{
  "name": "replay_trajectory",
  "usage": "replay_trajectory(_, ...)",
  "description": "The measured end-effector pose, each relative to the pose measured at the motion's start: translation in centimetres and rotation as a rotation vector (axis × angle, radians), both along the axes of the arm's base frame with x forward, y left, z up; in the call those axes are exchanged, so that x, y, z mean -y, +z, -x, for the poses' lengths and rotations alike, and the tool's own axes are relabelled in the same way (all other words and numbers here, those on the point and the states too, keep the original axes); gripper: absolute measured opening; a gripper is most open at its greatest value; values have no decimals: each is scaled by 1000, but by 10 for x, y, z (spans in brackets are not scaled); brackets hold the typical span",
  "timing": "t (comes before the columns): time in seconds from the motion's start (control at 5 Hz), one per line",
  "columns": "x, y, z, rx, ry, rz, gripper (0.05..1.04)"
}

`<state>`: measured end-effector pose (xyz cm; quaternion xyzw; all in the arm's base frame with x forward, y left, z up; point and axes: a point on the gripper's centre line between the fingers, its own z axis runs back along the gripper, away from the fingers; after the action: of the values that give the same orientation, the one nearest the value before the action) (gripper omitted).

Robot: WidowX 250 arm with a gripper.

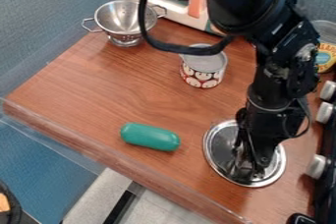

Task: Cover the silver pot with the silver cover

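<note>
The gripper (249, 161) hangs low at the right of the table, over the middle of the round silver cover (216, 153). The cover lies flat on the wood with its shiny rim showing around the gripper. Its centre is hidden behind the gripper, so any hold on it cannot be made out. At the upper left stands the silver pot (120, 17), a colander-like bowl with two side handles and a small foot, upright and uncovered, well apart from the gripper.
A patterned can (203, 73) stands at upper centre, left of the arm. A green rounded object (150, 136) lies left of the cover. A toy oven (175, 9) is behind the pot. Stove knobs (318, 166) line the right side. The table's front edge (118, 161) runs diagonally at lower left.
</note>
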<state>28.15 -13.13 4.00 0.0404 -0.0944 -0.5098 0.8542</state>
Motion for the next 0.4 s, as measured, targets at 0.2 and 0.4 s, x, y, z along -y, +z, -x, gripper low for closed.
replay_trajectory(0.2,-5,-1,-2,22,18,-26,183)
replay_trajectory(0.4,-13,1,0,30,30,-62,68)
